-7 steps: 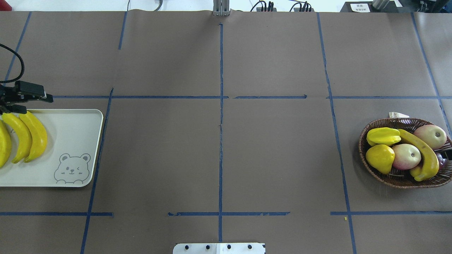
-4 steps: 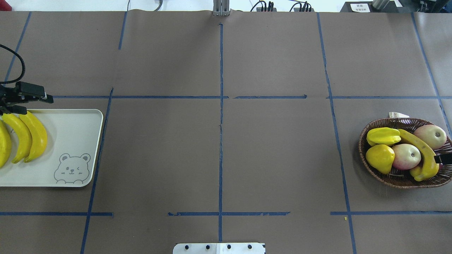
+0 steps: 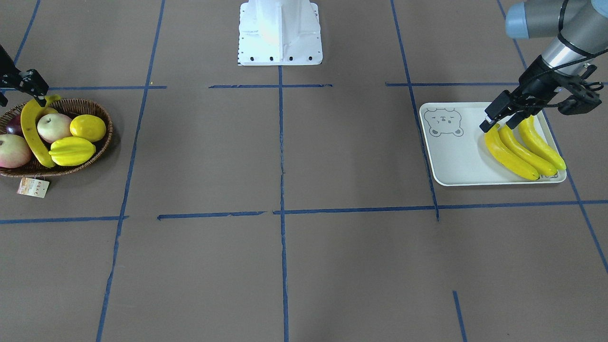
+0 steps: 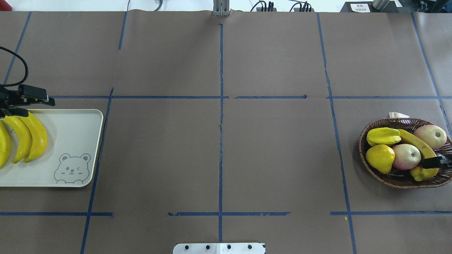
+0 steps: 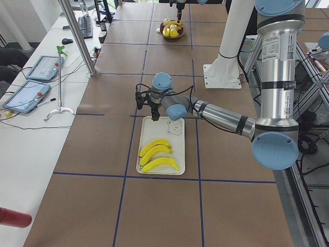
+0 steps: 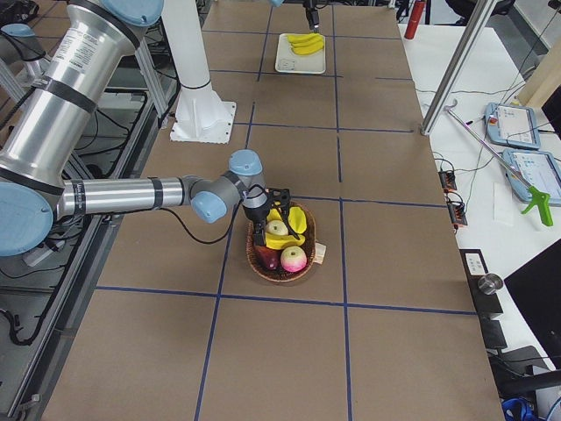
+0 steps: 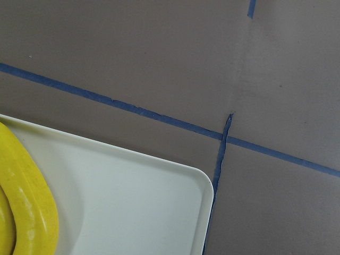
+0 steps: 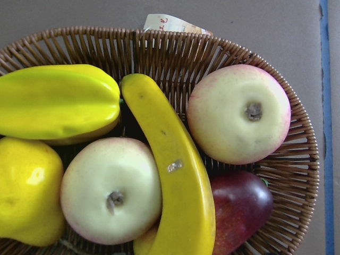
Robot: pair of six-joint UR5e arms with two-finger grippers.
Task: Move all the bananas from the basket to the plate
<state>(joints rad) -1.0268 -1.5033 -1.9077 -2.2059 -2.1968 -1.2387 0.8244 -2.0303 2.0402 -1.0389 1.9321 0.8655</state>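
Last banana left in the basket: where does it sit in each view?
Front-facing: the banana, far left, in the basket.
Overhead: banana near the right edge.
Exterior left: top centre, too small to single out.
Exterior right: centre, in the basket, hard to single out.
Left wrist: not in it.
Right wrist: banana runs diagonally through the centre.
Shared landmark: the basket, with its paper tag.

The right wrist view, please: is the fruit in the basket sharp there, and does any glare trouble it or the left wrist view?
Right wrist view: sharp, the basket weave crisp; only a small bright glint on the banana and a soft sheen on the lemon. Left wrist view: evenly lit, no glare, the plate in focus, a plated banana cropped at the edge.
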